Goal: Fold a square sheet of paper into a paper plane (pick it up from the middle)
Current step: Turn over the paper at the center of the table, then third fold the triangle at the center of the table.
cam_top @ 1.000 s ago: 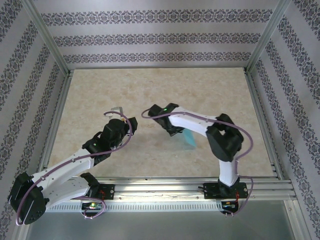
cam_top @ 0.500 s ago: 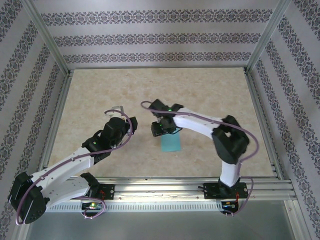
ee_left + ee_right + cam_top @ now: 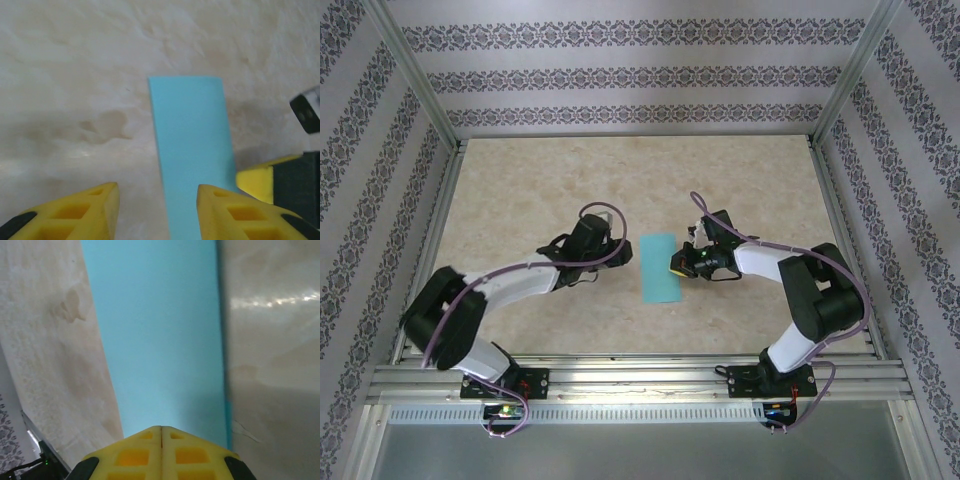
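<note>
The square sheet of paper lies flat on the table as a narrow turquoise rectangle, long side running away from the arms; no paper plane shape is in view. My left gripper sits low at its left edge, open. In the left wrist view the gripper straddles that long edge of the paper, one finger over the paper, the other on bare table. My right gripper is shut at the paper's right edge. In the right wrist view the right gripper has closed tips that rest low over the paper, with nothing between them.
The beige marbled tabletop is enclosed by aluminium rails and patterned walls. The two grippers face each other across the paper, a paper's width apart; the right one's yellow finger shows in the left wrist view.
The right gripper laid the paper flat, let it go, swung to its right side and shut. The left arm swung right, up to the paper's left edge.
</note>
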Robot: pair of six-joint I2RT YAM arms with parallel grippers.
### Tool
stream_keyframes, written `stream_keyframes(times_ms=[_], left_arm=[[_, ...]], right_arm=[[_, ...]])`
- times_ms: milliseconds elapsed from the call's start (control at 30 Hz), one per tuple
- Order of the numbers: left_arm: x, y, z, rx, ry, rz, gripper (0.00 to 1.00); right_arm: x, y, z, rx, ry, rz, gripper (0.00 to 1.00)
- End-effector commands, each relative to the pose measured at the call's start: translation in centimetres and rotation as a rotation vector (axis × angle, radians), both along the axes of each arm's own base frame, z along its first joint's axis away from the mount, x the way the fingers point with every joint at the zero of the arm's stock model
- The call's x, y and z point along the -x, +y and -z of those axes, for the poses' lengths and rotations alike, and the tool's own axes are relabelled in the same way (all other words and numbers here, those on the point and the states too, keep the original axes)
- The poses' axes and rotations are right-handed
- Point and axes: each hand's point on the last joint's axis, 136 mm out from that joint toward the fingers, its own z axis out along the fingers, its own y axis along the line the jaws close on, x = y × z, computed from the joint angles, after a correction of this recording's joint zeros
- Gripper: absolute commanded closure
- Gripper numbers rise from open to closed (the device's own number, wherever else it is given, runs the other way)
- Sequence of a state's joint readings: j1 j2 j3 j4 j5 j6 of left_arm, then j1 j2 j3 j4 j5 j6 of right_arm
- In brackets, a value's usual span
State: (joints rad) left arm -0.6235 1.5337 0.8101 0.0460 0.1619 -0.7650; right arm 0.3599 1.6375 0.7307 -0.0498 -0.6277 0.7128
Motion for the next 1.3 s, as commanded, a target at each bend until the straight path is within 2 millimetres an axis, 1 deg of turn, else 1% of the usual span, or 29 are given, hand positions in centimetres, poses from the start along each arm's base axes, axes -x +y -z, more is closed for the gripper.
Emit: stream_keyframes(times_ms=[0, 167, 233, 367, 500, 600, 867, 1133, 1267], left_arm=[[-0.5, -3.1, -1.0, 0.184, 0.070, 0.058, 0.57], [-0.7, -4.0, 0.4, 0.216, 0.122, 0.064, 0.57], [-0.6, -4.3, 1.0, 0.217, 0.147, 0.073, 0.57], [-0.5, -4.8, 1.7, 0.217, 0.177, 0.094, 0.57], [-0.6, -4.4, 2.5, 0.192, 0.195, 0.077, 0.57], [-0.6, -4.4, 2.9, 0.187, 0.203, 0.077, 0.56], [-1.1, -5.4, 3.9, 0.197, 0.243, 0.093, 0.58], [-1.2, -5.2, 5.1, 0.153, 0.279, 0.083, 0.58], [-1.0, -4.3, 5.6, 0.101, 0.296, 0.061, 0.58]], right_arm=[[-0.5, 0.3, -0.1, -0.041, -0.006, -0.006, 0.96], [0.0, -0.9, 1.5, 0.028, 0.029, 0.001, 0.97], [0.3, -1.6, 2.5, 0.052, 0.049, 0.017, 0.98], [1.2, -2.4, 4.4, 0.066, 0.112, 0.030, 0.99], [2.0, -2.8, 5.7, 0.090, 0.148, 0.037, 1.00], [2.3, -3.0, 6.0, 0.097, 0.157, 0.042, 1.00], [2.4, -3.0, 6.2, 0.092, 0.166, 0.043, 1.00], [2.6, -3.0, 6.2, 0.090, 0.167, 0.043, 1.00], [2.6, -2.9, 6.2, 0.086, 0.166, 0.043, 1.00]])
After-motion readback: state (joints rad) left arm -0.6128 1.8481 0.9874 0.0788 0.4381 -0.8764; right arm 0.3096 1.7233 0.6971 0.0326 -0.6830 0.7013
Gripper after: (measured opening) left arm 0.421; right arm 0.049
